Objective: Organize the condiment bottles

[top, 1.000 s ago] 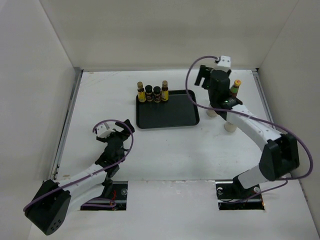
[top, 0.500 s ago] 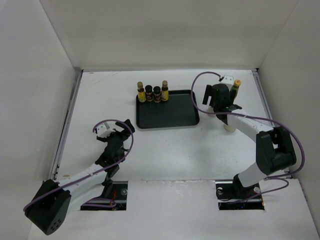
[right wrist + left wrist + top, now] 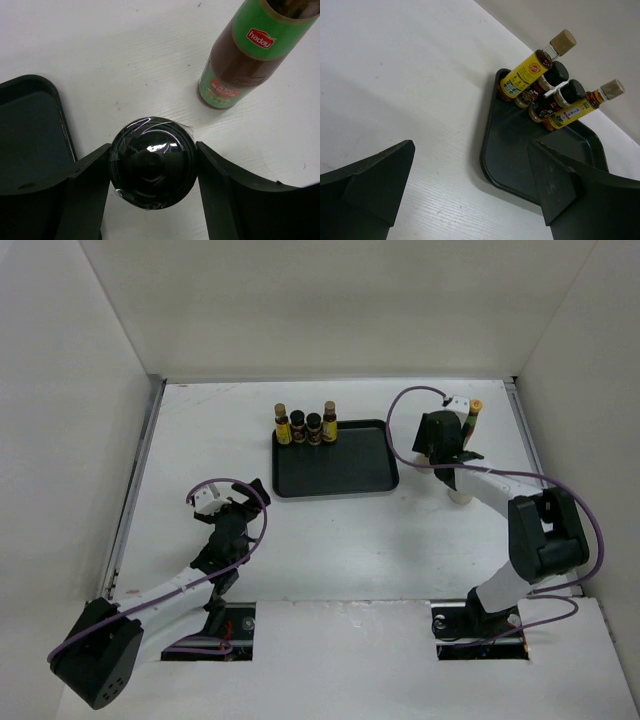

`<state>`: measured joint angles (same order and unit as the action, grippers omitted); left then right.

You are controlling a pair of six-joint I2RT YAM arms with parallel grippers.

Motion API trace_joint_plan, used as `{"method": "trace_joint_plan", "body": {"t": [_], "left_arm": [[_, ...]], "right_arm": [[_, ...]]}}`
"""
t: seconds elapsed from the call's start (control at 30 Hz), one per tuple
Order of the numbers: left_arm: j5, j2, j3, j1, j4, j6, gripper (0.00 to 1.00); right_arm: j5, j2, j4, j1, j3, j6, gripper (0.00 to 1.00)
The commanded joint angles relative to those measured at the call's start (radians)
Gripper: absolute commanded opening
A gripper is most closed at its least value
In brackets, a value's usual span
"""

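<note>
The left arm lies low and angles forward from its base. Its tool is spread wide with nothing between the fingers. The right arm bends at the elbow and stretches far out, wrist pointing down. Its tool has both fingers pressed against the cap of a black-capped bottle.

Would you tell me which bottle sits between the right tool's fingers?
The black-capped bottle, just off the tray's corner; the red bottle with the green label stands clear beyond it.
</note>
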<state>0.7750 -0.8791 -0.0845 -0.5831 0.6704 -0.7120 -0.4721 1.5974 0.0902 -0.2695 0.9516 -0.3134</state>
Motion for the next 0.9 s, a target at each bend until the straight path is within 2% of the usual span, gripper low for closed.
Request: {"method": "trace_joint_plan", "body": {"t": [0.0,0.2,0.4,0.6,0.87], "left_arm": [[-0.006,-0.003,0.000,0.009,0.052,-0.010,1.00],[-0.008,-0.004,-0.001,0.006,0.054,-0.010,1.00],[-0.016,-0.001,-0.001,0.003,0.055,-0.010,1.00],[-0.022,0.008,0.000,0.003,0.055,-0.012,1.00],[-0.025,-0.009,-0.003,0.003,0.057,-0.012,1.00]], "right_arm": [[-0.017,-0.089,0.120,-0.009,0.003,0.011,0.57],[-0.014,-0.110,0.134,-0.130,0.107,0.076,0.58],[0.044,0.090,0.151,-0.225,0.289,0.073,0.58],[0.066,0.291,0.163,-0.262,0.464,0.073,0.58],[0.081,0.400,0.200,-0.267,0.547,0.048,0.59]]}}
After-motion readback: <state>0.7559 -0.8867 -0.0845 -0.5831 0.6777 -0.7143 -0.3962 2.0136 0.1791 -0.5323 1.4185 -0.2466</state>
